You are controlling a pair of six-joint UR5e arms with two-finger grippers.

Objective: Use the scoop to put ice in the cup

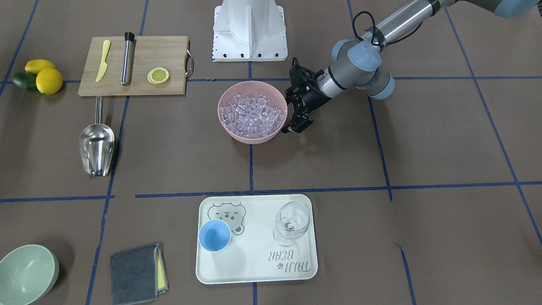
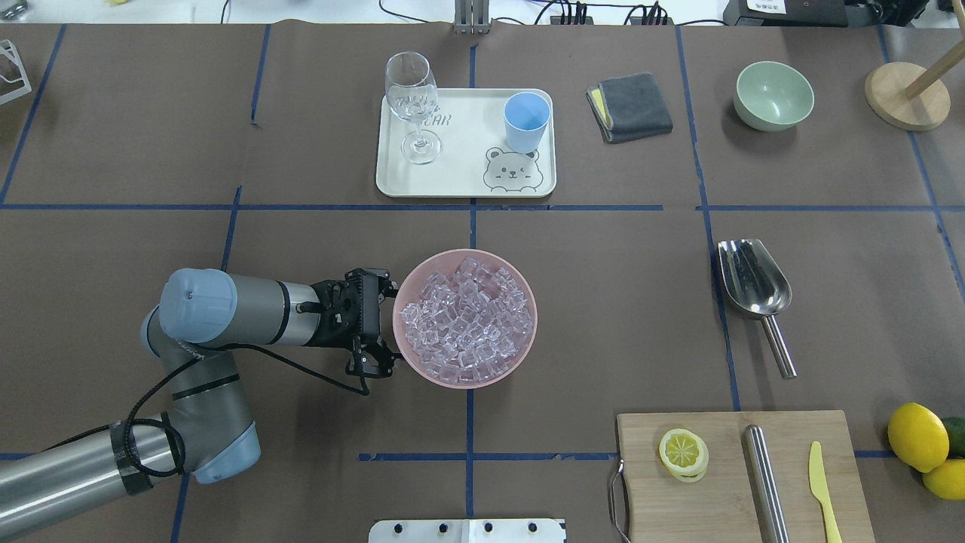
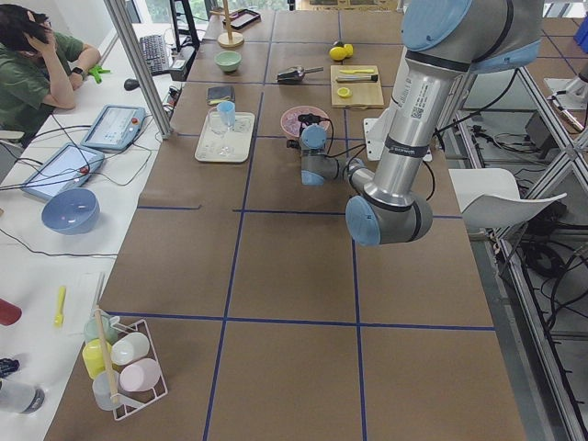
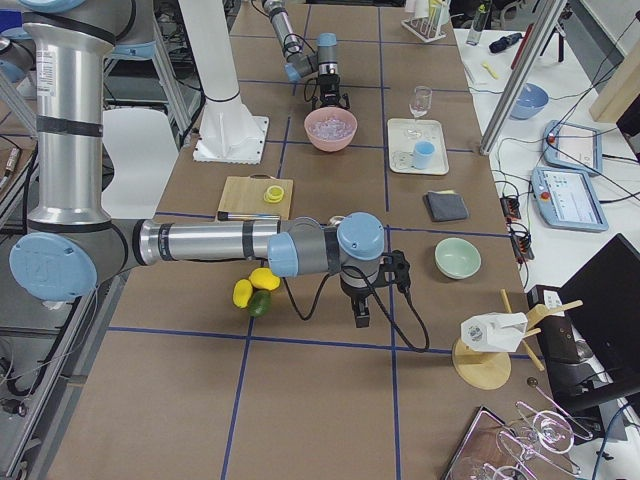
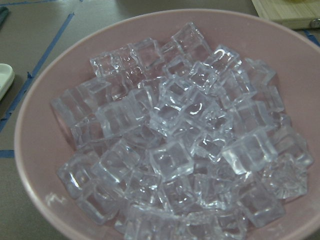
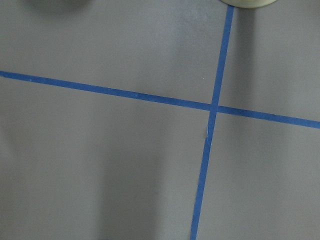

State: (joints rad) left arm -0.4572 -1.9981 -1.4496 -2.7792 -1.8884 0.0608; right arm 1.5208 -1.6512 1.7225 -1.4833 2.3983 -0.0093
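The ice (image 2: 467, 320) is a heap of clear cubes in a pink bowl (image 2: 422, 369) at the table's middle, and it fills the left wrist view (image 5: 175, 140). My left gripper (image 2: 388, 326) is open, level with the bowl's rim on its left side, with the fingers spread beside the rim. The light-blue cup (image 2: 525, 121) stands empty on a cream tray (image 2: 460, 181) beyond the bowl. The steel scoop (image 2: 754, 290) lies on the table far to the right, untouched. My right gripper (image 4: 360, 318) hangs over bare table near the lemons; it is open.
A clear stemmed glass (image 2: 413, 105) stands on the tray. A cutting board (image 2: 739, 475) holds a lemon slice, a steel cylinder and a yellow knife. Lemons (image 2: 920, 437), a pale-green bowl (image 2: 774, 94) and a grey cloth (image 2: 629, 105) lie on the right side.
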